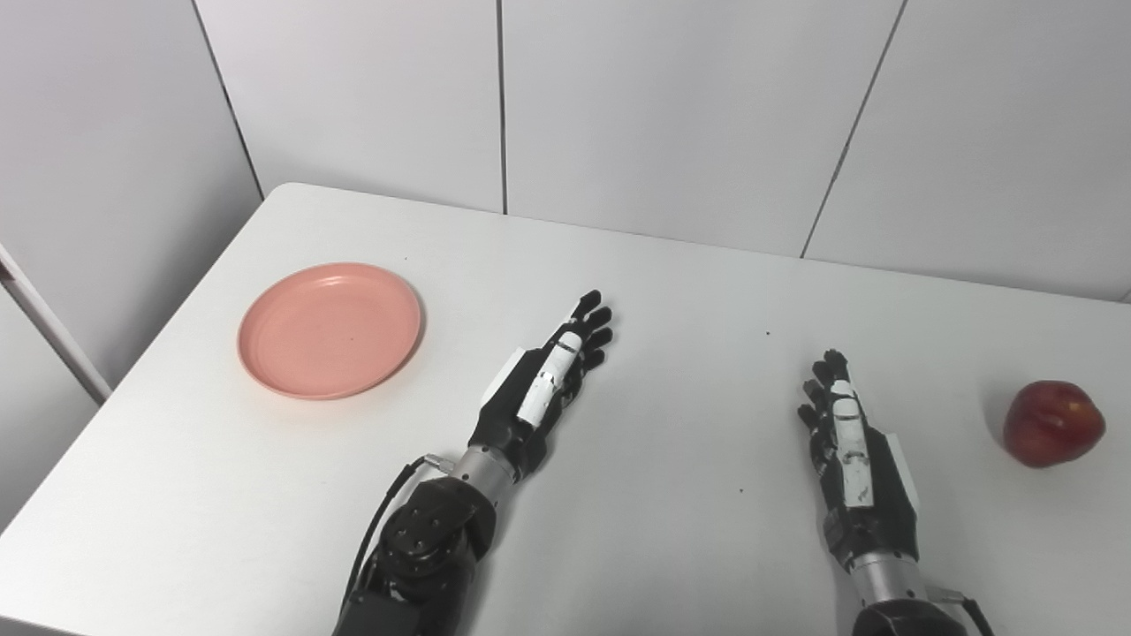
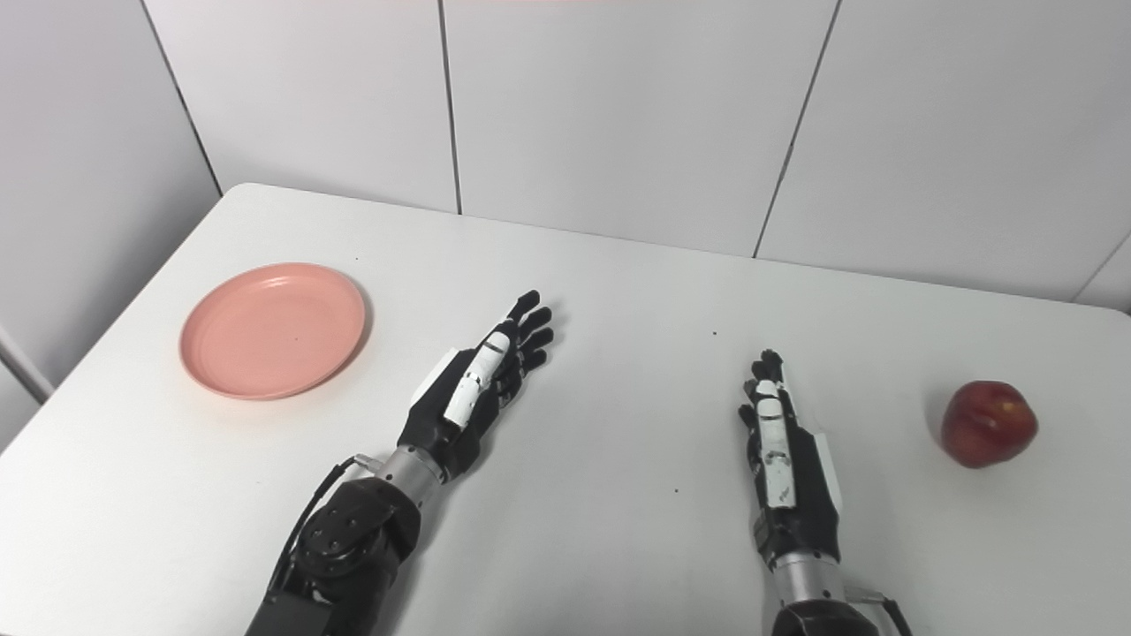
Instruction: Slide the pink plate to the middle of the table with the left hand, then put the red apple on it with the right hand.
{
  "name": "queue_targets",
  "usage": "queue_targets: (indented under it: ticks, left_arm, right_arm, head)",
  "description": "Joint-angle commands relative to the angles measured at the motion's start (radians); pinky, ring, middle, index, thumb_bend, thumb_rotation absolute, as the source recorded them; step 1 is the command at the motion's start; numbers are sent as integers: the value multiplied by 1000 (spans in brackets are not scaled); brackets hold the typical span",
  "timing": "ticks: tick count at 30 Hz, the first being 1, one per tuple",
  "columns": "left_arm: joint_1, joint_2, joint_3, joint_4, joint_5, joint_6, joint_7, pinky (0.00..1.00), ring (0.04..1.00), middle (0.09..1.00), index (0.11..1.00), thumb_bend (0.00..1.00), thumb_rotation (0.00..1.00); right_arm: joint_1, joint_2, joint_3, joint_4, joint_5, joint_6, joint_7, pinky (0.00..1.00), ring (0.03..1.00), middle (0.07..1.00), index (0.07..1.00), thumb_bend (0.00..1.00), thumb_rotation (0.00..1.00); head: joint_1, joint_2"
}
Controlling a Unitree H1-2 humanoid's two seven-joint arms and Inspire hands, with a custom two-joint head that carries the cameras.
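Note:
A pink plate (image 1: pixel 329 329) lies empty on the left part of the white table (image 1: pixel 689 291). A red apple (image 1: pixel 1052 423) stands near the table's right edge. My left hand (image 1: pixel 541 380) is open and empty, fingers stretched forward, over the table's middle and well to the right of the plate. My right hand (image 1: pixel 850 446) is open and empty, fingers stretched forward, to the left of the apple and apart from it. The plate (image 2: pixel 273 329), the apple (image 2: pixel 988 423), the left hand (image 2: pixel 477 382) and the right hand (image 2: pixel 782 450) also show in the right eye view.
A white panelled wall (image 1: pixel 618 106) stands behind the table's far edge. The table's left edge runs close to the plate. A pale post (image 1: pixel 49 331) leans at the far left beyond the table.

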Motion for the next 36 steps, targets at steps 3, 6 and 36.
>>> queue_targets:
  ticks: [3, 6, 36]
  left_arm:
    - [-69, 11, 20, -65, -5, 6, -3, 999, 966, 972, 959, 421, 1000]
    - [-92, 17, 41, -82, -11, 9, 3, 982, 959, 962, 945, 415, 1000]
    - [-215, 130, 271, -45, -20, -27, 105, 970, 961, 969, 946, 401, 1000]
  right_arm:
    - [-20, -2, -3, -16, 2, -57, 8, 1000, 1000, 1000, 1000, 160, 1000]
    - [-22, 0, -6, -11, 2, -59, 6, 1000, 1000, 1000, 1000, 159, 1000]
    - [-25, -15, -13, 12, 8, -79, 19, 1000, 1000, 1000, 1000, 158, 1000]
  head:
    - [1, 1]
    - [4, -1]
    - [37, -8]
